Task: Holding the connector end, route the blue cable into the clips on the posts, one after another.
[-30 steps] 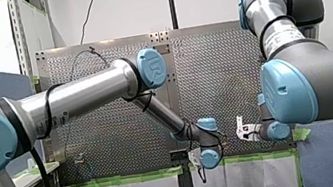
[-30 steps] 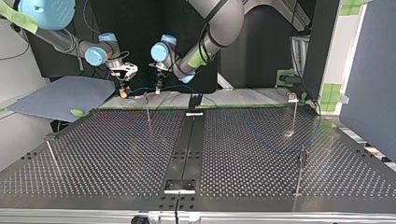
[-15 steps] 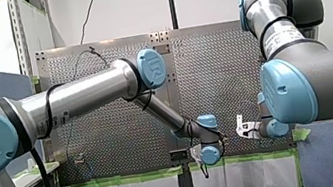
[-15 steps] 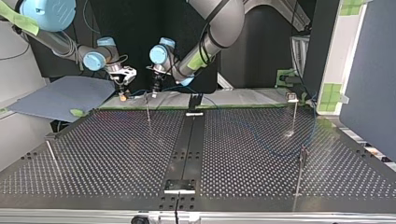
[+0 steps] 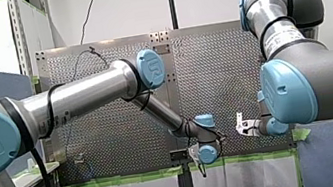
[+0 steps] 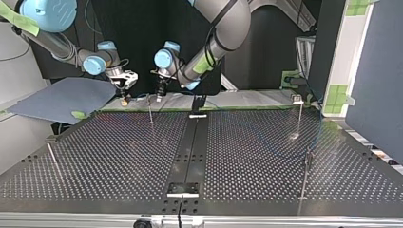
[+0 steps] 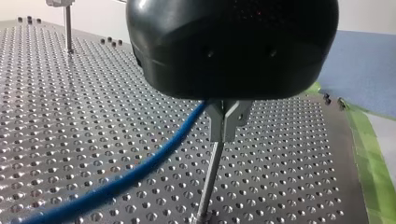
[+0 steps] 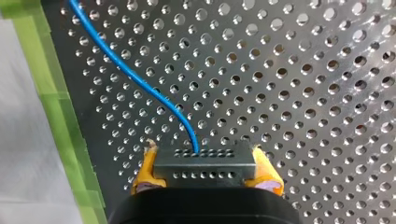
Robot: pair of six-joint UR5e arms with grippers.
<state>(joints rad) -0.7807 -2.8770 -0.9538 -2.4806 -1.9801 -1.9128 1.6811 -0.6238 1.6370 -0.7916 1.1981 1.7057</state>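
While my right gripper [image 8: 203, 156] grasps the grey rectangular holed connector [image 8: 205, 171] between yellow pads [image 8: 145, 170], the thin blue cable [image 7: 154, 156] meets my left gripper [image 7: 228, 133], clenched on it just above the slim metal post [image 7: 208, 179] on the perforated surface [image 7: 70, 116].

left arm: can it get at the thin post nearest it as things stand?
Probably yes: my left tool, holding the blue cable, has the thin metal post right ahead of it, nothing between; my right tool, gripping the grey rectangular connector, stands aside.
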